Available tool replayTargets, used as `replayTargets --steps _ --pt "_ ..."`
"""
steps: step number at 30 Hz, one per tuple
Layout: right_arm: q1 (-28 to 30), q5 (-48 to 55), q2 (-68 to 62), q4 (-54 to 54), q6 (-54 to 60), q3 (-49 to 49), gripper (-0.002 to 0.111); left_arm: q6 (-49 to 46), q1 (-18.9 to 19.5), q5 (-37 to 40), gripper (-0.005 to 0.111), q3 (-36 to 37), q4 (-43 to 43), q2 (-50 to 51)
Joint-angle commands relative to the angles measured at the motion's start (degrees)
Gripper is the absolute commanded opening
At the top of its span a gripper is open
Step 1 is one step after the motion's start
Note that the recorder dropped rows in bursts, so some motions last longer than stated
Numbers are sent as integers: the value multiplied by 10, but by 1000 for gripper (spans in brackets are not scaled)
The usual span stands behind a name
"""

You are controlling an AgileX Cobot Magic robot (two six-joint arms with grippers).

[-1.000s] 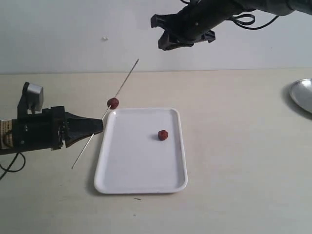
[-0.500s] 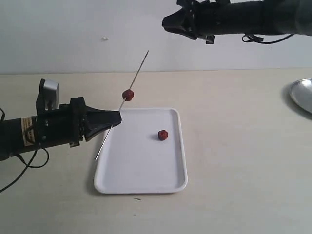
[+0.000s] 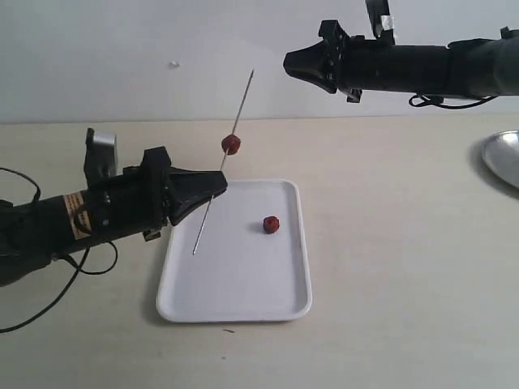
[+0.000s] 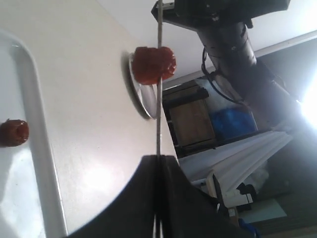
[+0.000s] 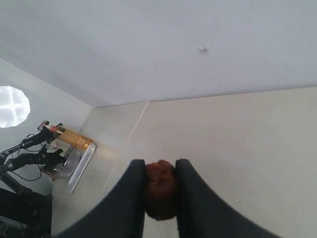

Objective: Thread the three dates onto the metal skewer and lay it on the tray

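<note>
My left gripper [image 3: 219, 185] [image 4: 158, 157] is shut on the thin metal skewer [image 3: 212, 207] [image 4: 159, 109], which slants up and to the right over the white tray [image 3: 235, 304]. One reddish-brown date [image 3: 231, 144] [image 4: 154, 64] is threaded on the skewer above the fingers. A second reddish date [image 3: 271, 224] [image 4: 13, 133] lies on the tray. High at the upper right, my right gripper [image 3: 289, 63] [image 5: 160, 166] is shut on a darker date [image 5: 160, 191], a short way right of the skewer's tip.
A round silver metal dish [image 3: 503, 158] [image 4: 140, 96] sits at the table's right edge. The pale wall stands behind the table.
My left arm has carried the skewer and its date rightward and upward, tilting it steeper over the tray. My right arm has turned level and moved right, its tip pointing left toward the skewer.
</note>
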State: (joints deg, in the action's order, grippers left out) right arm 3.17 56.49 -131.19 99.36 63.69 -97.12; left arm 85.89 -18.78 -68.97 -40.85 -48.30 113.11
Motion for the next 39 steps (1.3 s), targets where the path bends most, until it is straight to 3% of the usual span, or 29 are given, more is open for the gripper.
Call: replayTargets --steps 1,15,39 --pt "-2 6 1 6 5 1 12 -4 -27 -10 0 1 31 -4" --pt "0 -24 1 6 1 -1 12 -5 -104 -10 0 1 88 -4" --pt "-14 16 1 6 -23 -27 12 -17 -105 -3 0 -6 106 -4"
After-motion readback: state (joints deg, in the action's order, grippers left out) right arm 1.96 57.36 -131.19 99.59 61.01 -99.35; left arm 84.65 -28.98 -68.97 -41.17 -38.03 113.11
